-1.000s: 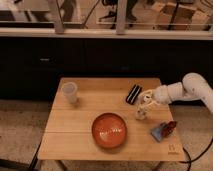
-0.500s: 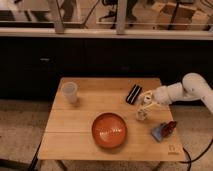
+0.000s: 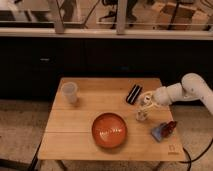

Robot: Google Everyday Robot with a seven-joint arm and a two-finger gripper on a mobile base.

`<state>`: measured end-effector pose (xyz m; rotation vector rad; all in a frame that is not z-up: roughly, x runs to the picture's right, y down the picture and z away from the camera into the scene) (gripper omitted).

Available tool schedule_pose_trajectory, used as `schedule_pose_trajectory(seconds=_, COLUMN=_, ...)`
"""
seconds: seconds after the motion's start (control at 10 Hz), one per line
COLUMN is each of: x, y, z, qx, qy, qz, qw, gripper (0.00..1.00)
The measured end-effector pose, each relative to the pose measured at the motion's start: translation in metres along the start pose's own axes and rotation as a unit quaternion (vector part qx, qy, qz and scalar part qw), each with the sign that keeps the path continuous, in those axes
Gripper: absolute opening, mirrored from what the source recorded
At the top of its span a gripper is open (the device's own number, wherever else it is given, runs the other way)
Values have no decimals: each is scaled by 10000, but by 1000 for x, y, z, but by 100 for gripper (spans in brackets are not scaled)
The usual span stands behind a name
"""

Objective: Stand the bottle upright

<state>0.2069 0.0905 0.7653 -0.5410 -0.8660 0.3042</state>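
The small whitish bottle (image 3: 142,114) is on the right side of the wooden table (image 3: 80,135), right of the orange bowl (image 3: 109,130). It looks roughly upright, with its top directly under my gripper. My gripper (image 3: 146,103) comes in from the right on a white arm (image 3: 187,90) and sits above the bottle, clear of its top. The gripper hides part of the bottle's upper end.
A translucent plastic cup (image 3: 70,92) stands at the table's back left. A flat black bar (image 3: 133,93) lies just left of the gripper. A blue and red packet (image 3: 164,130) lies near the front right corner. A dark cabinet wall runs behind the table.
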Motion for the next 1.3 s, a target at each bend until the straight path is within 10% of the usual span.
schedule_pose_trajectory(seconds=1.3, x=2, y=-12, z=-17, qx=284, qy=77, qz=-44, qw=9996, gripper=80)
